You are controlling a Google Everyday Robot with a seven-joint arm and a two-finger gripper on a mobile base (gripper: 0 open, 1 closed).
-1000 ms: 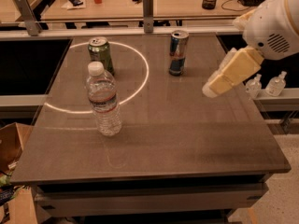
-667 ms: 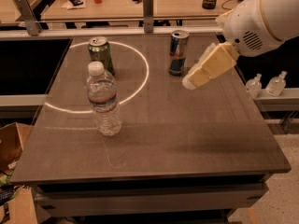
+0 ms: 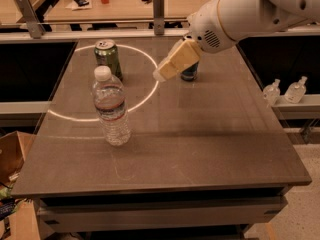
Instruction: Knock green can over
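The green can [image 3: 108,58] stands upright at the back left of the table [image 3: 210,134], silver top and pull tab showing. My gripper [image 3: 161,74] hangs above the table's back middle, to the right of the green can with a clear gap between them. The white arm [image 3: 240,14] reaches in from the upper right.
A clear water bottle [image 3: 111,108] with a white cap stands in front of the green can. A slim blue-and-silver can [image 3: 190,73] is mostly hidden behind my gripper. A bright ring of light [image 3: 145,96] lies on the table. Two small bottles [image 3: 285,90] sit on a ledge at right.
My gripper and arm have swept left across the table, from its right side to in front of the blue-and-silver can, closer to the green can. The cans and the bottle stayed put.
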